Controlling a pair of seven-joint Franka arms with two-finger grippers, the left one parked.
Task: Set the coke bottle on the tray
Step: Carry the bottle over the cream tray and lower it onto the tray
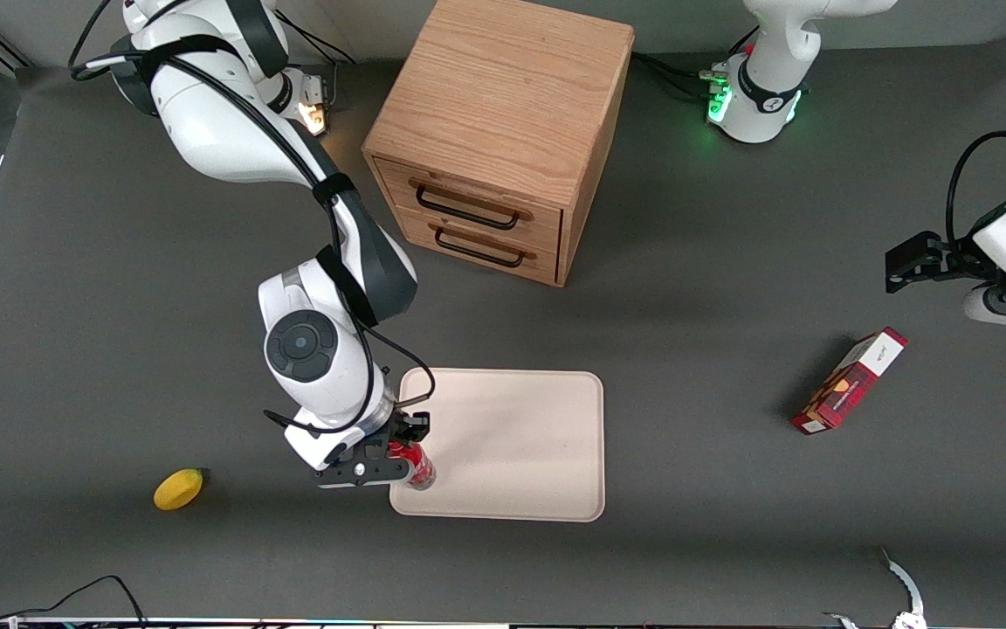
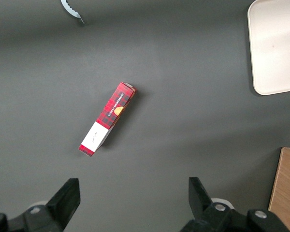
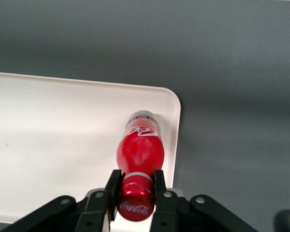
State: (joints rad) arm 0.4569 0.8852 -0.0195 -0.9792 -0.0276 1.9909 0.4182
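- Your gripper point(image 3: 136, 193) clamps the coke bottle point(image 3: 139, 151) at its neck, over the tray point(image 1: 512, 437) corner nearest the front camera, toward the working arm's end.
- Lower until the clear base seats flat inside the rim, then release.
- The tray otherwise appears bare; whether the base touches is unclear.
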